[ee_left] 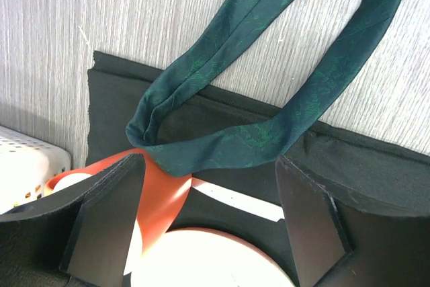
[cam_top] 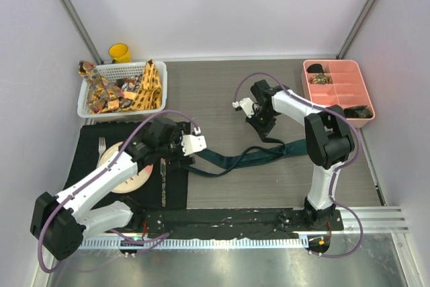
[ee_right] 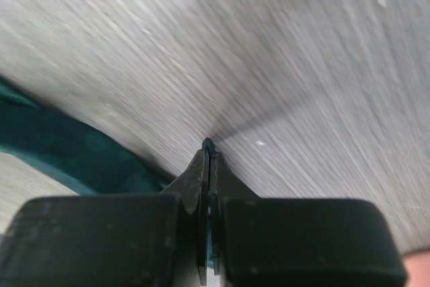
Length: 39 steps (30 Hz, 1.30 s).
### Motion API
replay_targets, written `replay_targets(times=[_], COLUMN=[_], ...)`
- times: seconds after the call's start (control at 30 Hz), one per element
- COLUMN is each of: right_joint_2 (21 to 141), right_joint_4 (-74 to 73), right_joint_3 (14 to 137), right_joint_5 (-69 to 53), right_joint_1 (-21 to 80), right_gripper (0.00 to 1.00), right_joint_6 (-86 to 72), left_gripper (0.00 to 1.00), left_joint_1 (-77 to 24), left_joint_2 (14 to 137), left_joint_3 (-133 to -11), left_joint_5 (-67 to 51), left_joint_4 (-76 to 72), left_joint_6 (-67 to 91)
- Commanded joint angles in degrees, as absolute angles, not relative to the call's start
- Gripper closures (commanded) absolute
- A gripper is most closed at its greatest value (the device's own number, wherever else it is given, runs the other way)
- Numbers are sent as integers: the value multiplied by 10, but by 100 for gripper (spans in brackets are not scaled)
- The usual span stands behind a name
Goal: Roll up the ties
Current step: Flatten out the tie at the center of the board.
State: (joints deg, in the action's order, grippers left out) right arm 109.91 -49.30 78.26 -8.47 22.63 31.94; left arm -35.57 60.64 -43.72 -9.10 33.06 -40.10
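Observation:
A dark teal tie lies across the table from the placemat's right edge towards the right arm. In the left wrist view its folded end rests on the placemat just beyond my fingertips, with an orange object beside it. My left gripper stands open over that end, touching nothing. My right gripper is shut on the tie's other end, and a sliver of teal cloth pokes out past the tips. Patterned packets fill a white basket.
A black placemat carries a plate, a fork and a knife. A pink compartment tray holding rolled ties sits at the back right. A yellow cup stands behind the basket.

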Motion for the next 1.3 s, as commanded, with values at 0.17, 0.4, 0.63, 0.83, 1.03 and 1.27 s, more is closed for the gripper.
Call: replay_targets(times=[0.17,0.4,0.63,0.83,1.03,1.27], right_joint_2=[953,908,865,895,968,1013], right_joint_4=[-491,-495,-520,-540,-517,-467], right_joint_3=[744,653,657,688,686,623], right_joint_5=[-9,38,7,-75,-95,-44], right_joint_1=[141,28,-44,-40,-27,-20], right_gripper=[99,68,53,57,61,66], right_joint_6=[309,344,406,429,437,457], left_gripper=[17,17,12,8,8,15], left_joint_1=[-345,-344,-332,-328,-328,-329], left_joint_2=[616,642,677,745,814,851], left_joint_3=[-463,-475,-522,-603,-625,-655], left_joint_5=[-89,-91,-106,-183,-149,-160], left_joint_4=[317,326,357,444,455,468], left_joint_6=[-394,-400,-358,-348,-388,-446])
